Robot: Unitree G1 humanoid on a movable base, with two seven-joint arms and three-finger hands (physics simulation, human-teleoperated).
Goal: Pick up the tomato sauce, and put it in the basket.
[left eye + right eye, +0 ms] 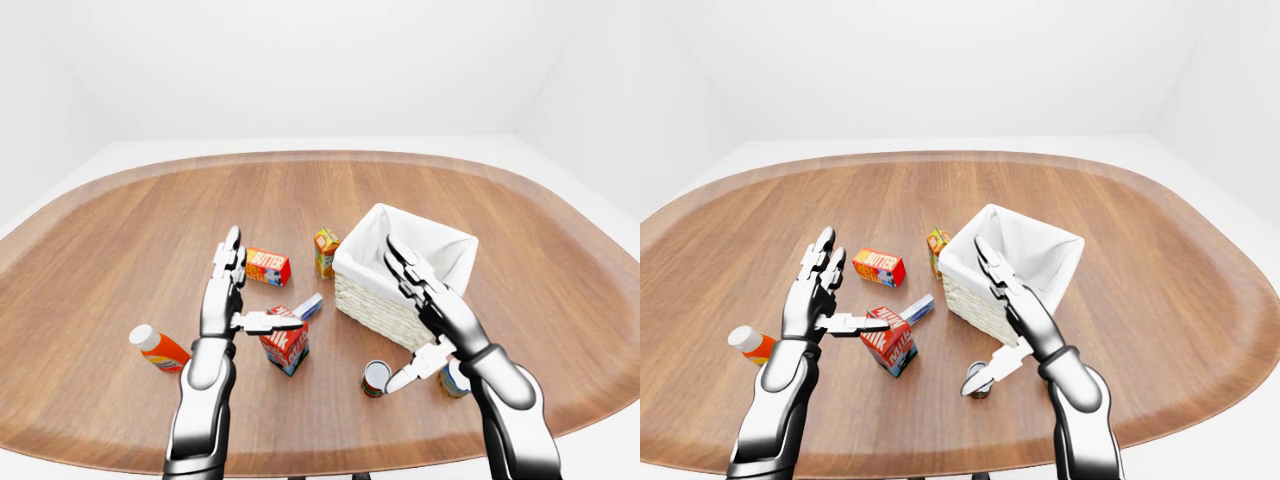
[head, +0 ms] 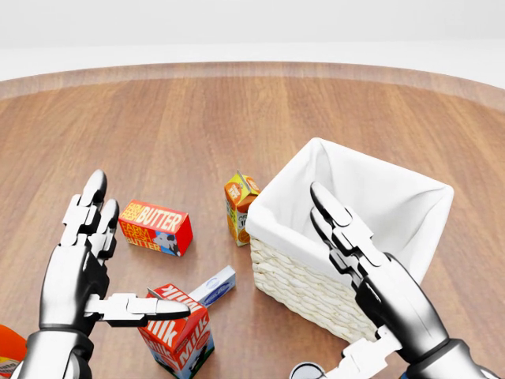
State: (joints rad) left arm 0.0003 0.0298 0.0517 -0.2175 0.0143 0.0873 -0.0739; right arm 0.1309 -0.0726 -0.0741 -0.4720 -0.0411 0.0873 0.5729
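Near the table's (image 1: 120, 230) bottom edge in the left-eye view, the tomato sauce can (image 1: 375, 378) stands just beside the thumb of the right hand (image 1: 432, 312), fingers spread, ungrasping, below the basket (image 1: 400, 262).

All three views look from the robot's head, down and forward over its arms. In the head view we are close: we see the basket (image 2: 347, 237), the butter box (image 2: 155, 227) and only part of the table (image 2: 197, 118). The two eye views stand wider and show most of the rectangular table and white walls. They share nearly the same scene, only shifted sideways.
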